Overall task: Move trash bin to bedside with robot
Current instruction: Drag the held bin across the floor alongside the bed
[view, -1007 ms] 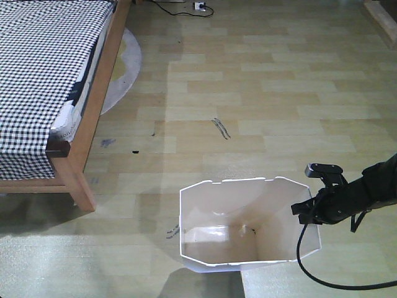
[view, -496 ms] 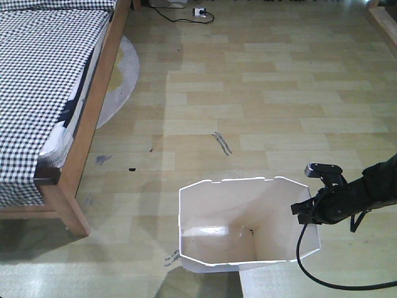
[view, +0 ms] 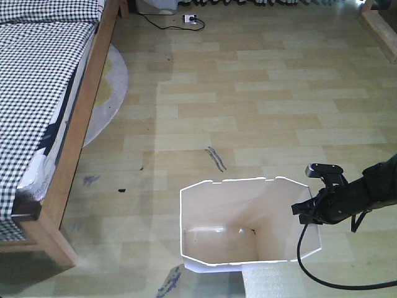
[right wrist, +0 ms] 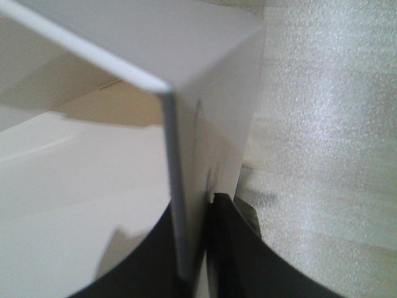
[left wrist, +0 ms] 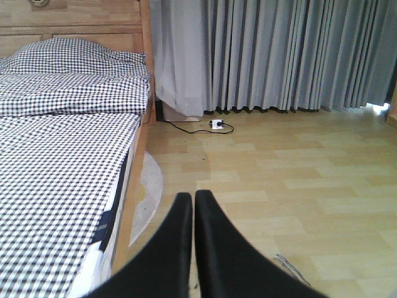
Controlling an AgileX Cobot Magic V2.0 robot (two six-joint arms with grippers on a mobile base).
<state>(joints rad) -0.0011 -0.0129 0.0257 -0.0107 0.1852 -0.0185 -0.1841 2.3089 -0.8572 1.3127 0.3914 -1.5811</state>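
Trash bin [view: 217, 211] well apart from bedside [view: 77, 124]

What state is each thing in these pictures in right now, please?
trash bin: upright, lidless, wall gripped at the rim.
right gripper: fingers shut on the trash bin wall.
left gripper: fingers shut, holding nothing.
bed: made, checked bedding on.
curtains: drawn shut.

High front, low left, close right (shared bin [view: 217, 208])
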